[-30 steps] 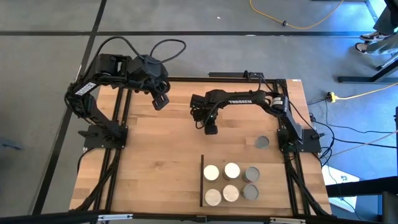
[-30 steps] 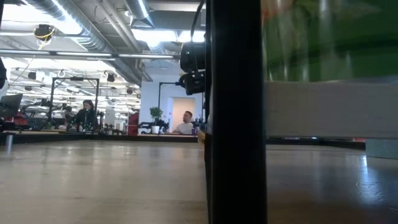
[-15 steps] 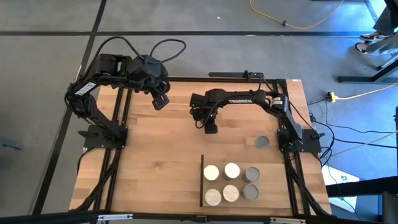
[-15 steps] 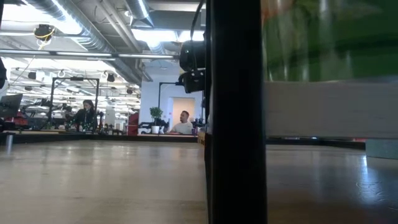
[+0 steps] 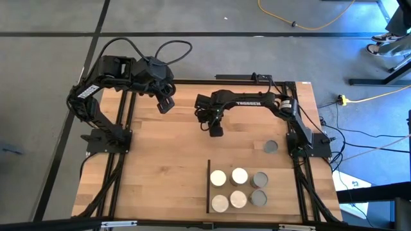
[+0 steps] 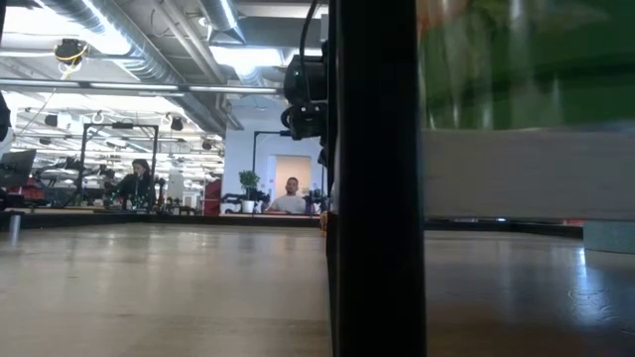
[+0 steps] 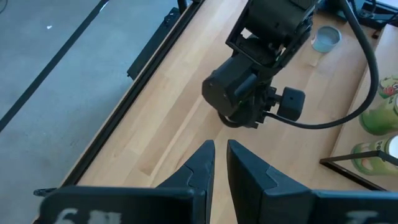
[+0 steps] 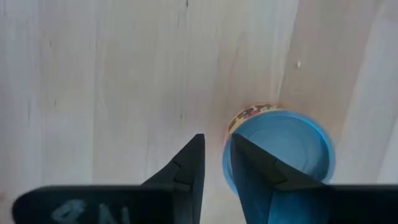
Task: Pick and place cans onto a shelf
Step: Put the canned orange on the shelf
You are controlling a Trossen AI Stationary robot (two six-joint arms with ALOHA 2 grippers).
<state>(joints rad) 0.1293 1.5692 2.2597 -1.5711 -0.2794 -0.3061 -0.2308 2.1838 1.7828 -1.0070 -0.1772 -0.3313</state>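
Observation:
Six cans (image 5: 239, 188) with pale or grey tops stand in two rows on the shelf (image 5: 277, 190), a light-wood panel at the near right with a black strip (image 5: 209, 186). A grey-topped can (image 5: 270, 147) stands alone on the table near the right arm's base. An eighth can (image 8: 283, 149), with a bluish top and a red and yellow side, stands under my right gripper (image 8: 216, 137) at the table's middle (image 5: 216, 131). That gripper points down, open by a narrow gap. One fingertip is over the can's top, the other outside its rim. My left gripper (image 7: 219, 144) hangs shut at the far left (image 5: 166, 104). My right gripper comes at the bluish-topped can from above, with the near part of its rim (image 8: 227, 134) under the gap between the fingers. One finger (image 8: 249, 162) covers that spot, so I cannot tell whether it touches the can.
Black frame rails (image 5: 122, 160) run along the table's left and right sides. In the low view a dark upright (image 6: 377, 178) and a blurred green can (image 6: 526, 59) fill the right half. People sit far off in the room behind. Bare wood lies left of the shelf.

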